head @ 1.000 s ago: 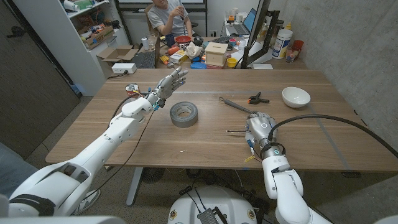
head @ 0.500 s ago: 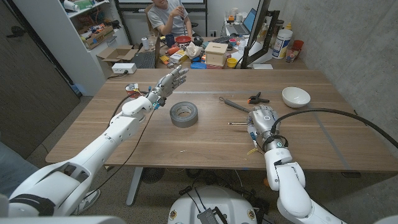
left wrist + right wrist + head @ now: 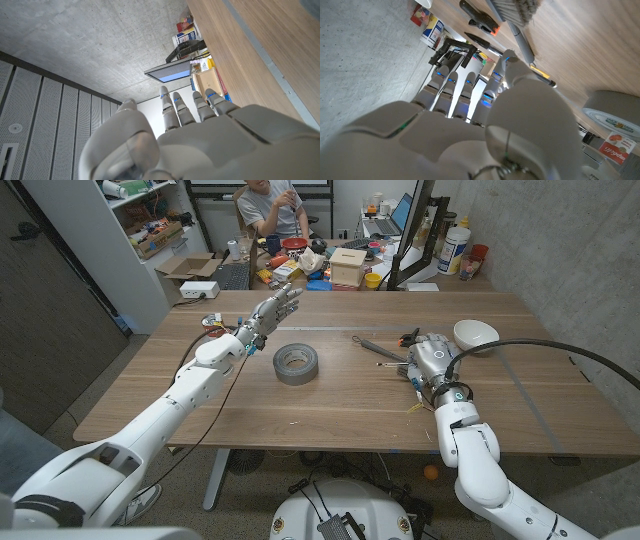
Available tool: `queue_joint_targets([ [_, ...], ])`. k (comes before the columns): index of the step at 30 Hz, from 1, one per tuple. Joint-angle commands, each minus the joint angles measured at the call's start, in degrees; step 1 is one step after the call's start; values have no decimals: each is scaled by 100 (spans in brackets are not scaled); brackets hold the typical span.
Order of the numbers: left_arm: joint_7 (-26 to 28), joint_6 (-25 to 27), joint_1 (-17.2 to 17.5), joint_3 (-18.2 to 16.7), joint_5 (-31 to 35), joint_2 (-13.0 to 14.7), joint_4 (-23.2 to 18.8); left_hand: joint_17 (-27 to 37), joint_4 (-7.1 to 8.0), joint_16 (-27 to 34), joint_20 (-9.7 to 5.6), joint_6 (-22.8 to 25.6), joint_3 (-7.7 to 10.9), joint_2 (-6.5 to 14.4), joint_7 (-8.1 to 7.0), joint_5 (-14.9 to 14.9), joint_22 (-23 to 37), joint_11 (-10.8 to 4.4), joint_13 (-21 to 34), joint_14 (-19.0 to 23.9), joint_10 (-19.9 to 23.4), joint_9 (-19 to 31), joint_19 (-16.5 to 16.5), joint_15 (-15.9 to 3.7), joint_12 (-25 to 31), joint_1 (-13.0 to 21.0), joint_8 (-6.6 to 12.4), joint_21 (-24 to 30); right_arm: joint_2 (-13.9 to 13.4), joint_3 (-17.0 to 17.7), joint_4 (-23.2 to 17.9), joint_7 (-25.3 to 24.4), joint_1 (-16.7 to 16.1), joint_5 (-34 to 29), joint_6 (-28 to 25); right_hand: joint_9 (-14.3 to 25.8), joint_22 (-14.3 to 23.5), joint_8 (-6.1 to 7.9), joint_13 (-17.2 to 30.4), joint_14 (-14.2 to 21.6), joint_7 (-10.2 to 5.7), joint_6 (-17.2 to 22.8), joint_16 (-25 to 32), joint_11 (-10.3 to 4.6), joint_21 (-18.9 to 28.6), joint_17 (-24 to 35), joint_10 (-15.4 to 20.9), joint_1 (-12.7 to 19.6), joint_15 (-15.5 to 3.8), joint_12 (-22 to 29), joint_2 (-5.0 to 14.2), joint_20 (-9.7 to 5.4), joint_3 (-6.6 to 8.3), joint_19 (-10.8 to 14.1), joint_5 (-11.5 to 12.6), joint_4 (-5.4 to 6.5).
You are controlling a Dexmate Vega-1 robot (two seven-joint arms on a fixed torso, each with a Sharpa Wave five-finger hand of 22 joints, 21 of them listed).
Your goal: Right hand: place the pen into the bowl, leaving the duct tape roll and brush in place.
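Your right robot hand [image 3: 432, 362] sits nearest, over the right half of the surface [image 3: 300, 405], seen from behind with its fingers pointing away from you. It holds the pen [image 3: 388, 364], whose slim dark tip sticks out to the hand's left, lifted well above the wood. In the right wrist view the pen [image 3: 532, 67] runs under the thumb and across the fingers [image 3: 451, 82], so the grip is closed on it (how tightly, you cannot tell).

Just beyond that hand lies the brush [image 3: 372, 347], its thin handle slanting across the wood, with a black clamp [image 3: 411, 337] with orange tips beside it. The white bowl [image 3: 475, 335] stands a little farther back and to the right, near the hand but apart from it.

Toward the middle, the grey duct tape roll [image 3: 294, 363] lies flat on the surface.

Your left robot hand [image 3: 273, 313] is raised past the roll, fingers spread wide and holding nothing.

Behind the surface a person [image 3: 270, 205] sits among cluttered desks.
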Motion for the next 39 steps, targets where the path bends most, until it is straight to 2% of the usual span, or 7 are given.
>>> queue_joint_targets([
  [1,115,90,71,11,0,11,-169,14,-3,23,-259,54,30,11,4,17,21,1,19,62,49,28,63,-698,36,49,26,33,-229,280,147,-69,269,221,52,137,10,247,21,12,11,493,-5,4,-3,25,46,-10,-20,27,40,-26,42,28,39,23],
  [13,427,252,246,16,71,95,-523,14,-3,23,-259,54,30,11,4,17,21,1,19,62,49,28,63,-698,36,49,26,33,-481,602,286,-343,459,678,-8,146,10,257,24,13,10,467,-9,-10,-7,26,53,-22,-16,27,36,-33,46,32,39,32],
  [20,568,308,320,19,118,140,-736,14,-3,23,-259,54,30,11,4,17,21,1,19,62,49,28,63,-698,36,49,26,33,-634,753,418,-443,674,1035,-10,143,10,263,24,16,21,465,-10,-8,-10,26,47,-27,-19,22,32,-33,49,33,40,35],
  [29,738,368,406,12,153,172,-948,14,-3,23,-259,54,30,11,4,17,21,1,19,62,49,28,63,-698,36,49,26,33,-986,798,688,-573,994,1349,83,146,10,273,23,17,10,462,-12,-12,-12,27,53,-34,-28,22,32,-39,52,34,42,41],
  [39,866,413,445,13,185,178,-1045,14,-3,23,-259,54,30,11,4,17,21,1,19,62,49,28,63,-698,36,49,26,33,-1407,680,1091,-687,1334,1401,151,140,9,276,21,79,-18,445,10,-10,4,30,67,-52,-71,22,35,-61,51,87,47,54],
])
